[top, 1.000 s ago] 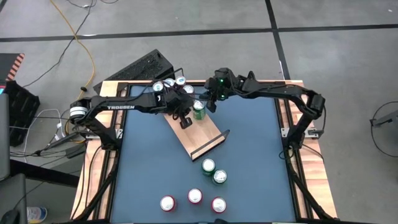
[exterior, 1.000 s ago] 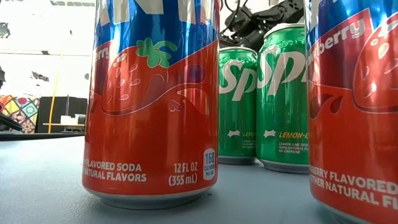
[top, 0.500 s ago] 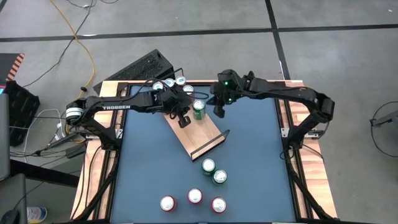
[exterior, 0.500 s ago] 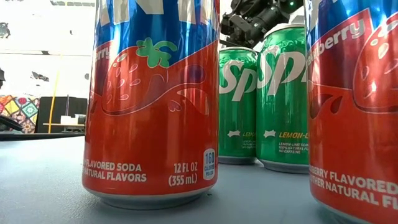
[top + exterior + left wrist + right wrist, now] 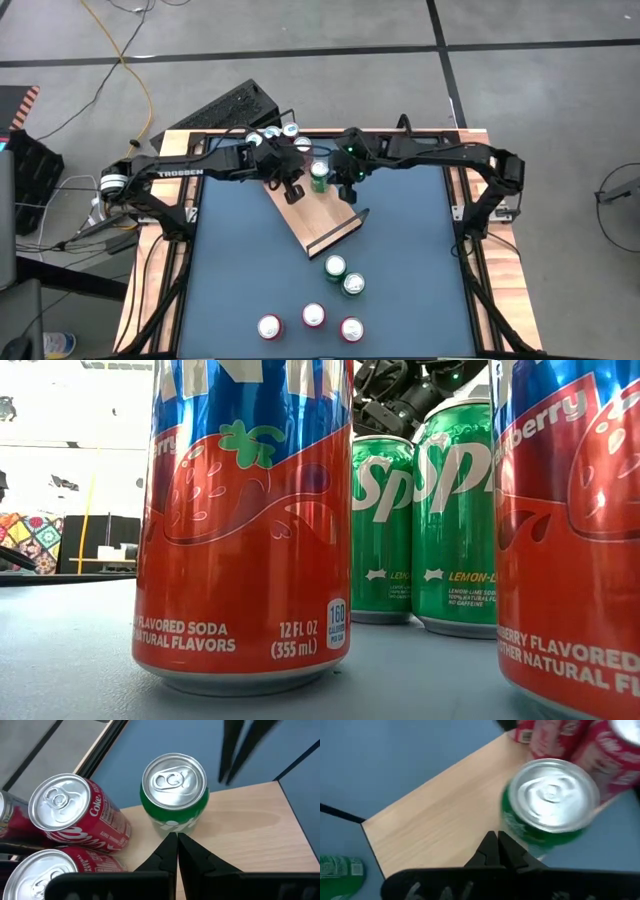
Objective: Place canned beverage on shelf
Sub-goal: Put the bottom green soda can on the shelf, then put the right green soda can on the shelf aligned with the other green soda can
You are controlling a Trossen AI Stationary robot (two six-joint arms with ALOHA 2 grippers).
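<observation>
green can (image 5: pixel 319 178) stands upright on the shelf (image 5: pixel 325 215) beside the red cans, left gripper (image 5: pixel 176 841) and right gripper (image 5: pixel 496 841) both pinched closed, empty, close by; placement looks finished, next fetch another table can.

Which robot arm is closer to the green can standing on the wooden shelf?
Too close to call. The left tool sits beside the green can over the shelf; the right tool flanks its other side. Both are shut and empty.

high: overhead, whole table | low: tabletop, near cans | wrists: both over green can (image 5: pixel 174 795)
</observation>
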